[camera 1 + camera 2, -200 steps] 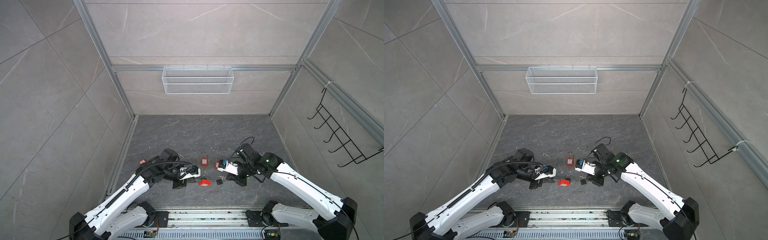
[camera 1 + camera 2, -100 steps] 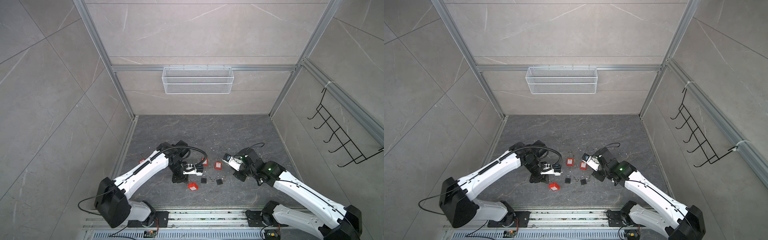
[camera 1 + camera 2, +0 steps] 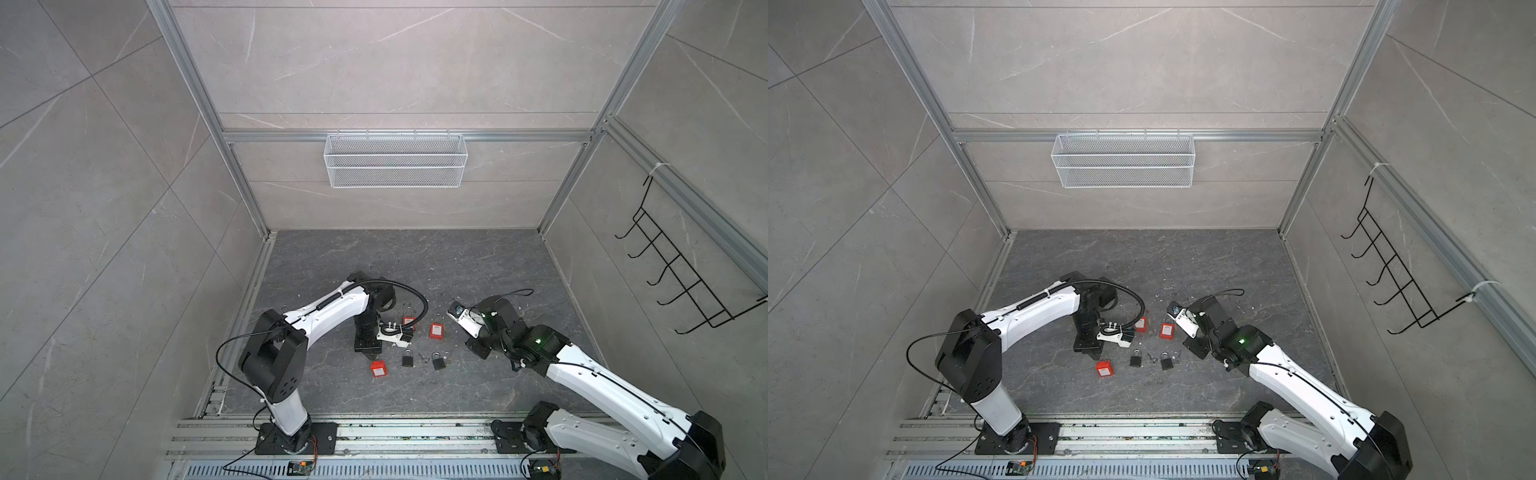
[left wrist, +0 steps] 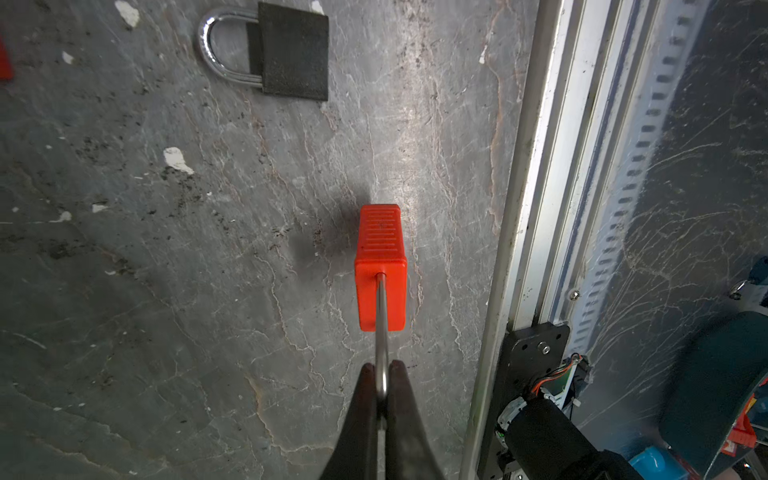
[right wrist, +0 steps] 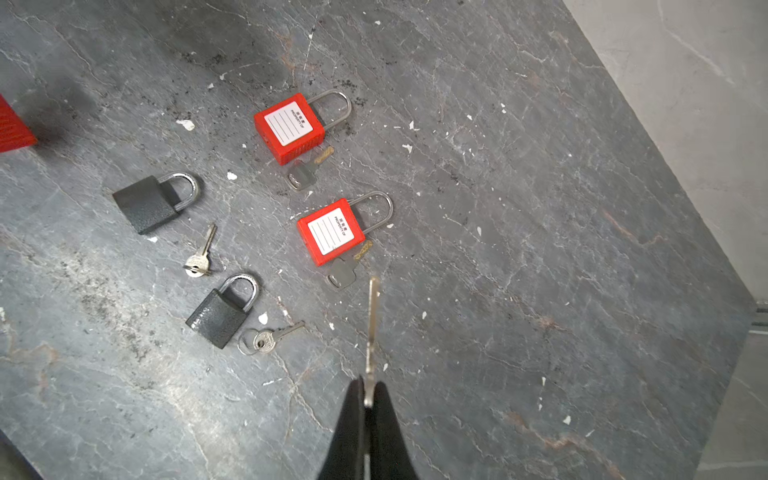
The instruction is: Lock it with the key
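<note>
The left hand [image 4: 382, 374] clamps the shackle [image 4: 381, 324] of the red padlock [image 4: 380, 266]. The right hand [image 5: 369, 388] pinches a key [image 5: 372, 316] tight.

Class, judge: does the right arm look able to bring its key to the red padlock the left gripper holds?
Probably yes: between right gripper, shut on the key, and the held red padlock lie only padlocks and loose keys.

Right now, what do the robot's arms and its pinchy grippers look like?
The left arm and right arm have smooth white shells with chunky black joints. A ribbed black cable loops beside the left wrist, and a small green light glows on the right arm. The left gripper and right gripper have slim black fingers tapering to points.
</note>
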You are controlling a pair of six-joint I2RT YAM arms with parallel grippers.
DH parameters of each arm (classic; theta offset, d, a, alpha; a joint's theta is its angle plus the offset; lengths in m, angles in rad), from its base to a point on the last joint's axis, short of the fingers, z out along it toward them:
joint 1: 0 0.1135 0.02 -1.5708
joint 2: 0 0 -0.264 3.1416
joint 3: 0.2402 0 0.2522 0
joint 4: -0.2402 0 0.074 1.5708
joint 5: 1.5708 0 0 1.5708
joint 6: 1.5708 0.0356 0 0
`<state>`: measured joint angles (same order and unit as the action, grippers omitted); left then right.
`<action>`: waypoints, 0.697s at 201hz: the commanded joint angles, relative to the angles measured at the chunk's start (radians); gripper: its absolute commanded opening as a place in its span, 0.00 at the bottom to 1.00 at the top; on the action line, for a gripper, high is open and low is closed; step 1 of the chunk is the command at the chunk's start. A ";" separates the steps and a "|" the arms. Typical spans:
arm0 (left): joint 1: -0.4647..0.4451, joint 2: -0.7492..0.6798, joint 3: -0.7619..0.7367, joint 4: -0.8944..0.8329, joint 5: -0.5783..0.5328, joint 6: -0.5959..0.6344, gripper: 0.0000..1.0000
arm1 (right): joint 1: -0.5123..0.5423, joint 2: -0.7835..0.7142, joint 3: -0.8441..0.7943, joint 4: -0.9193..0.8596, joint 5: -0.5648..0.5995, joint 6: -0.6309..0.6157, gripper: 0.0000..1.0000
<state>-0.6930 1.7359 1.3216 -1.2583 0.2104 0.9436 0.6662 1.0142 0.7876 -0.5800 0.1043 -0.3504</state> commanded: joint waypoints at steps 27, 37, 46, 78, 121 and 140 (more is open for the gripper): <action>0.001 0.097 0.082 -0.073 -0.043 0.047 0.00 | -0.005 0.038 0.073 -0.004 -0.048 0.100 0.00; 0.001 0.117 0.091 -0.074 -0.058 0.051 0.00 | -0.005 0.045 0.093 -0.019 -0.047 0.126 0.00; -0.001 0.132 0.102 -0.067 -0.069 0.055 0.00 | -0.004 0.051 0.110 -0.034 -0.055 0.147 0.00; 0.000 0.172 0.144 -0.026 -0.095 0.051 0.05 | -0.005 0.057 0.151 -0.069 -0.088 0.256 0.00; 0.000 0.216 0.177 0.031 -0.117 0.050 0.12 | -0.004 0.058 0.228 -0.135 -0.116 0.518 0.00; 0.001 0.230 0.179 0.073 -0.116 0.043 0.15 | -0.004 0.058 0.249 -0.159 -0.125 0.625 0.00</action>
<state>-0.6937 1.9377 1.4757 -1.2438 0.1139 0.9737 0.6659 1.0668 0.9878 -0.6769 0.0067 0.0765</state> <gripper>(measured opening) 0.145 0.050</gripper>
